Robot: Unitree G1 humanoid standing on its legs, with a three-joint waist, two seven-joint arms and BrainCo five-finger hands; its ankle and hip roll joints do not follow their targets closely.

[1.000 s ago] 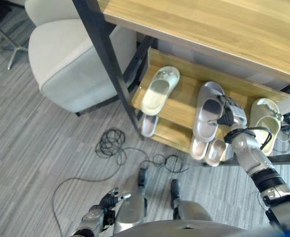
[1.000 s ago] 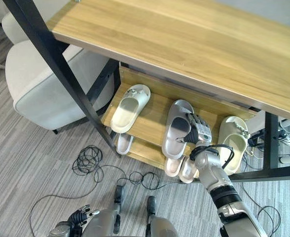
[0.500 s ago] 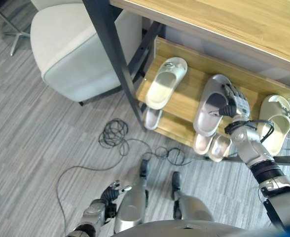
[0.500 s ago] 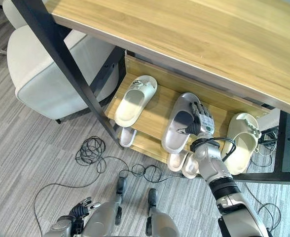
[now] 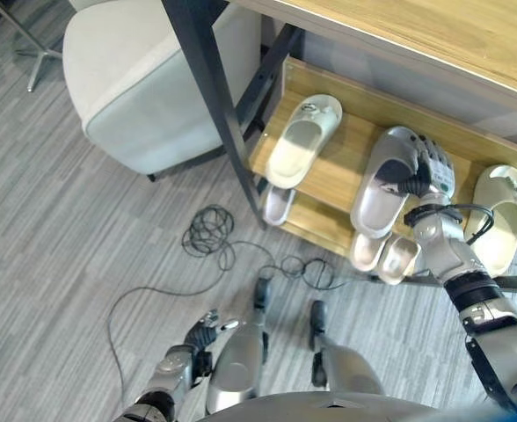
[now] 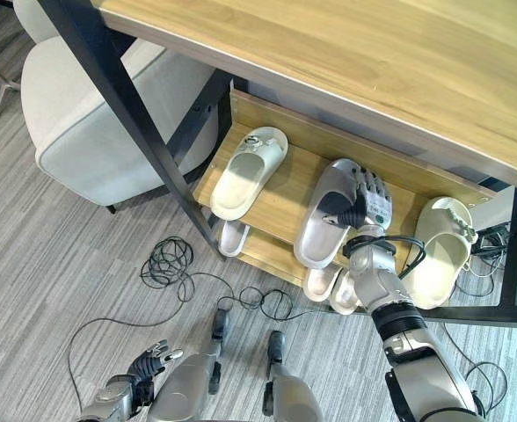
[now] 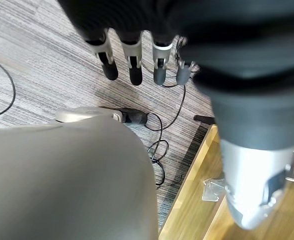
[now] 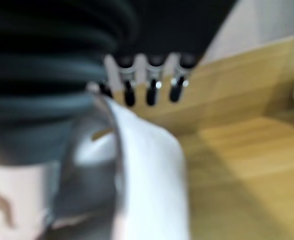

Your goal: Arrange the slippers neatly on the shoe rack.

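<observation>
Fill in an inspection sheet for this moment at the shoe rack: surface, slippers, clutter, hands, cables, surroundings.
Surface: wooden shoe rack under a wooden table, upper and lower shelf both in use.
Job's things: on the upper shelf, a cream slipper at the left, a grey slipper in the middle, another cream slipper at the right; more slippers on the lower shelf.
Clutter: nothing seen.
Hands: right hand open over the grey slipper's strap, thumb inside; left hand low by the floor, fingers relaxed, holding nothing.
Cables: black cable coil on the carpet before the rack.
Surroundings: grey carpet, pale upholstered chair left of the rack.
</observation>
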